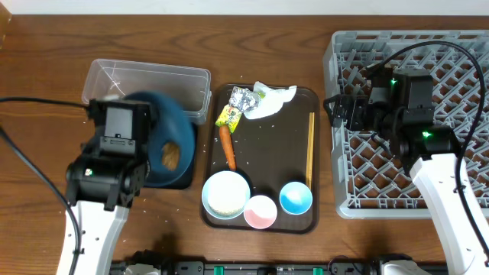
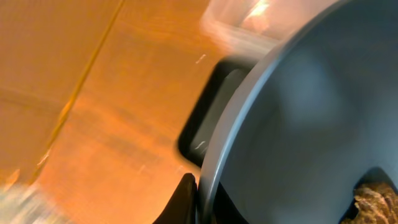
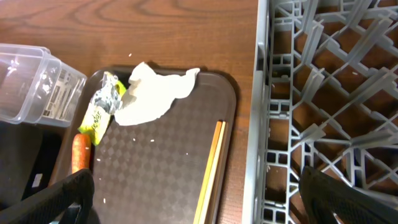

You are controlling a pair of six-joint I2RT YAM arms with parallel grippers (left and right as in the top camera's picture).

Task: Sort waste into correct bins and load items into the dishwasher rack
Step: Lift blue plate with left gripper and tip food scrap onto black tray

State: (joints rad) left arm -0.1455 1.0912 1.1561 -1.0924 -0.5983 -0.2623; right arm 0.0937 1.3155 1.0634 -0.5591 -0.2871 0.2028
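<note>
Dumping scraps off large dark blue plate (image 2: 298, 124), rim pinched in left end effector (image 2: 198, 202).
Likely next: steeper tilt, sliding brown food lump (image 2: 376, 199) into shallow black tray (image 2: 208, 118) beneath; right end effector (image 3: 199, 199) spread, empty.

Blue plate (image 2: 298, 124) blurred; black tray (image 2: 196, 134) mostly hidden beneath.

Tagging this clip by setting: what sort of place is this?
Probably a dish-clearing station, perhaps a mock-up, on a wooden table: a grey dishwasher rack, a cluttered serving tray and a clear tub.
</note>
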